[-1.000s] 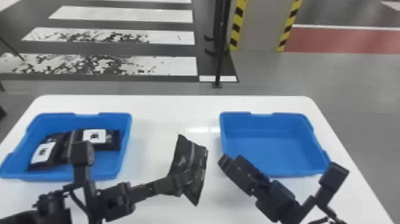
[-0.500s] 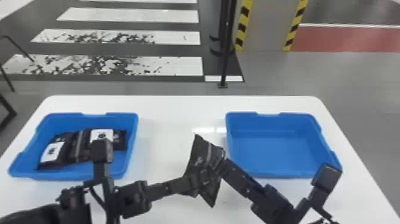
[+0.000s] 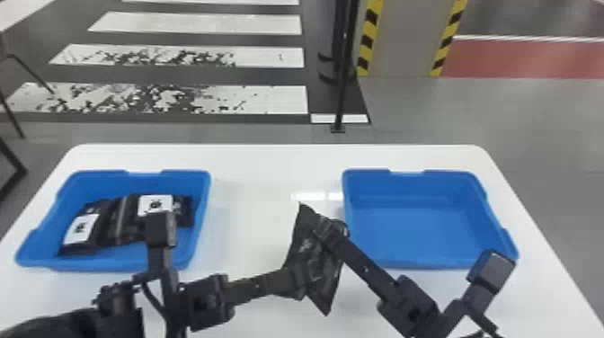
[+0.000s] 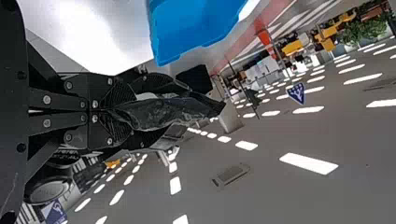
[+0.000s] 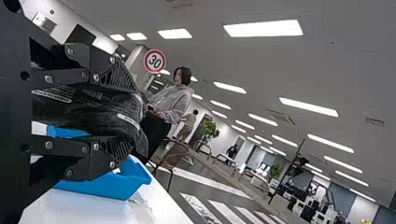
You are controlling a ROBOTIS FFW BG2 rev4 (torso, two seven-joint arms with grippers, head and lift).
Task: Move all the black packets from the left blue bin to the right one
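Note:
Between the bins in the head view, my left gripper [image 3: 299, 276] is shut on a black packet [image 3: 305, 245], held above the table. My right gripper [image 3: 326, 231] is at the packet's upper right side. In the left wrist view the left gripper [image 4: 133, 112] pinches one end of the crumpled packet [image 4: 173, 112]. The right wrist view has the right gripper [image 5: 133, 116] closing, its fingers on both sides of the packet [image 5: 88, 112]. Black packets with white labels [image 3: 81, 229] lie in the left blue bin [image 3: 204, 215].
The right blue bin [image 3: 418, 229] stands just beyond the right gripper, its near left corner close to that arm's fingers. Both bins rest on a white table [image 3: 269, 162] with rounded far corners. A dark pole [image 3: 345, 85] stands on the floor behind it.
My right gripper has moved left to the packet, with its fingers now around it. The left gripper has shifted slightly right with the packet, and the head view has turned a little left.

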